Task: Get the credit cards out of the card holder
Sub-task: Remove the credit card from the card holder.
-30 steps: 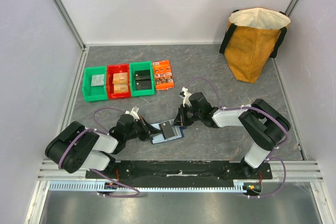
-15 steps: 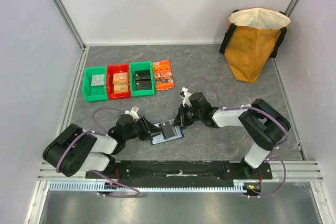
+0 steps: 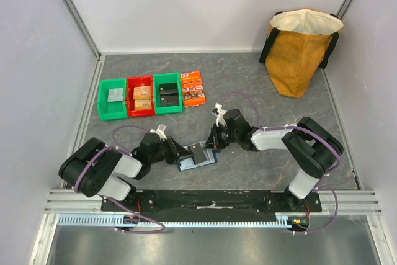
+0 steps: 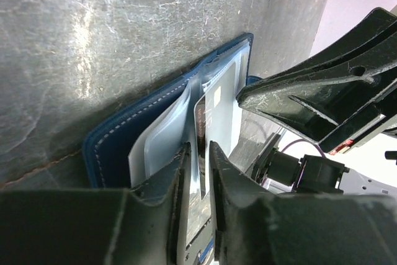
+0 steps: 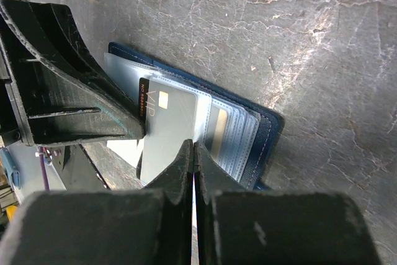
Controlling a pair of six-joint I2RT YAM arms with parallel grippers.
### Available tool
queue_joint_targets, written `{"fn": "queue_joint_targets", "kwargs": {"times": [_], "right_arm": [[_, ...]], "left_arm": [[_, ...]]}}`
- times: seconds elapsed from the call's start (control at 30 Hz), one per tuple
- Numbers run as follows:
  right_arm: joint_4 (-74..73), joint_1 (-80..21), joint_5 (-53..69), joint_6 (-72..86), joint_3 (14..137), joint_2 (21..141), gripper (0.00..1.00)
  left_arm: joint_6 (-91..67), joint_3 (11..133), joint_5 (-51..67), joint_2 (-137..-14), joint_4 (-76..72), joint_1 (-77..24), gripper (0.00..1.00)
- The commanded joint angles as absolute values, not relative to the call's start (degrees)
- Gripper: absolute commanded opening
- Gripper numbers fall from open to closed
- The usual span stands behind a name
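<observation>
Two-ended approach to the open card holder (image 3: 189, 164), flat on the counter (image 3: 260, 91). Left tool (image 4: 195, 150), nearer, slightly parted astride the edge of a grey credit card (image 4: 220, 100), long axis straight ahead; clamped or not, cannot tell. Right tool (image 5: 193, 147) pinched shut, empty, tip on the sleeves (image 5: 239, 134). Chip face visible from both wrists.

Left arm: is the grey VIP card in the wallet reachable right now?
Probably yes: the left gripper straddles the edge of the grey VIP card lying on the sleeves of the navy card holder; nothing sits between them.
</observation>
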State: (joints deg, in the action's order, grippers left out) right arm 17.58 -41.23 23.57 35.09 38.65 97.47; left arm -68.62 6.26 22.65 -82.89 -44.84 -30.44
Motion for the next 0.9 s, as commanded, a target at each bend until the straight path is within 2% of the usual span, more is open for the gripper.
{"fn": "queue_joint_targets", "kwargs": {"times": [0.0, 0.1, 0.17, 0.57, 0.87], "right_arm": [[6.94, -40.34, 16.96, 31.38, 35.33, 100.37, 0.0], [6.94, -40.25, 16.87, 31.29, 35.24, 100.37, 0.0], [6.94, -40.25, 16.7, 31.29, 35.16, 100.37, 0.0], [6.86, -39.55, 16.61, 30.94, 34.72, 100.11, 0.0], [6.59, -39.29, 16.52, 30.59, 34.98, 99.85, 0.0]], "left_arm": [[-68.47, 5.98, 22.94, -84.02, -48.6, -30.06, 0.2], [-68.47, 5.19, 22.68, -83.15, -48.6, -30.06, 0.07], [-68.47, 4.66, 22.33, -82.27, -47.99, -29.97, 0.02], [-66.18, 2.2, 20.31, -70.41, -36.14, -29.18, 0.02], [-64.25, 2.55, 15.13, -48.11, -14.18, -28.83, 0.02]]}}
